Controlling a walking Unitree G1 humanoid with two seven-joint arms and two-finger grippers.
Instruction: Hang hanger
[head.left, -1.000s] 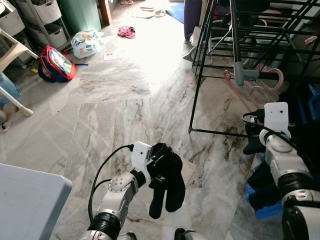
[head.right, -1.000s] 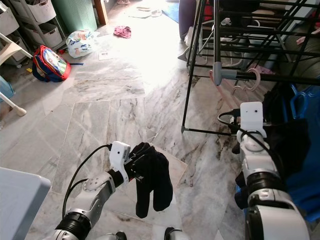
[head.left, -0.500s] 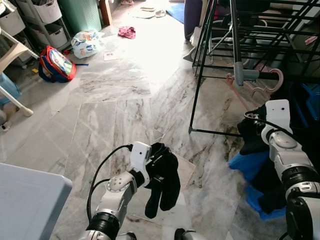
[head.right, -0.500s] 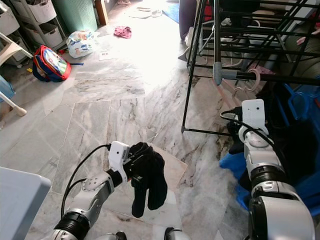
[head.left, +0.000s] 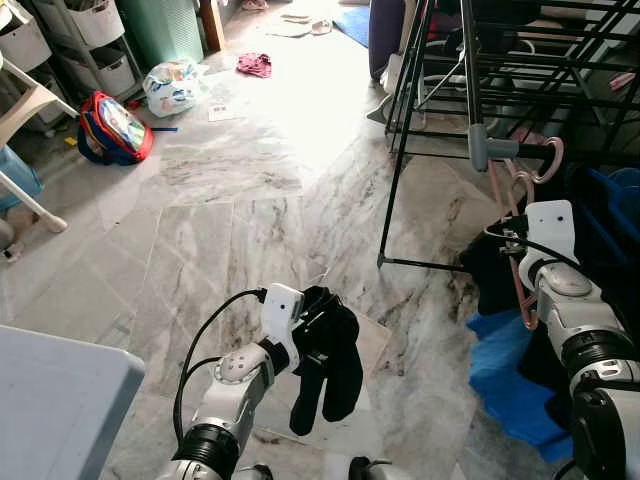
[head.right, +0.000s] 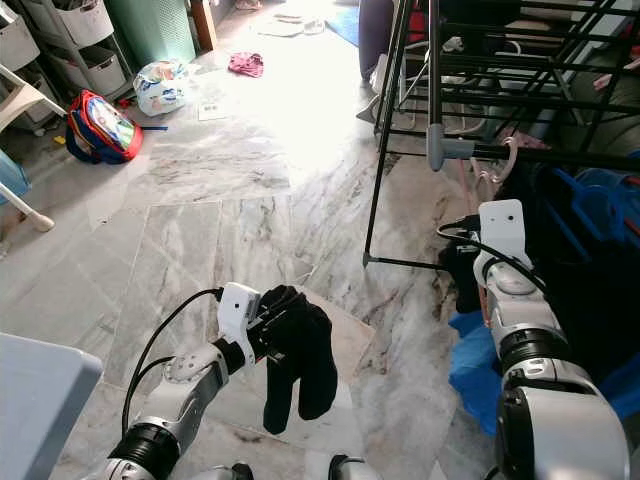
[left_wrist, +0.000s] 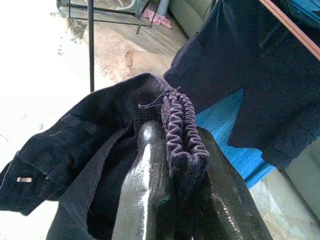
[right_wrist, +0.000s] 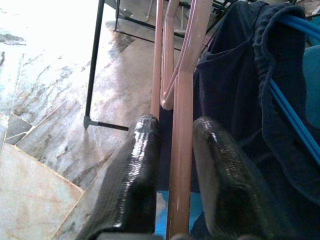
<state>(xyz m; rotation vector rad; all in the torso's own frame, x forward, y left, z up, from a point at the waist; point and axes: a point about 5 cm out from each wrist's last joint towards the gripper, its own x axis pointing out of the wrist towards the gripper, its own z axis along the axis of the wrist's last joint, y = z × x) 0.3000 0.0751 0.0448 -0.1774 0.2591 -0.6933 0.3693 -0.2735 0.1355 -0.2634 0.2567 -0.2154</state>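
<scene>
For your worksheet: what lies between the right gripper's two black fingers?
The right wrist view shows a pink hanger bar running between the right gripper's fingers, beside dark clothing.

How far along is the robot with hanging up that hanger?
Picked up: the right hand is open around the pink plastic hanger, its hook at the black metal drying rack's grey rail. In hand: the left hand clamps a dark garment. Left: whether the hook is seated is unclear; then withdraw the right hand.
</scene>
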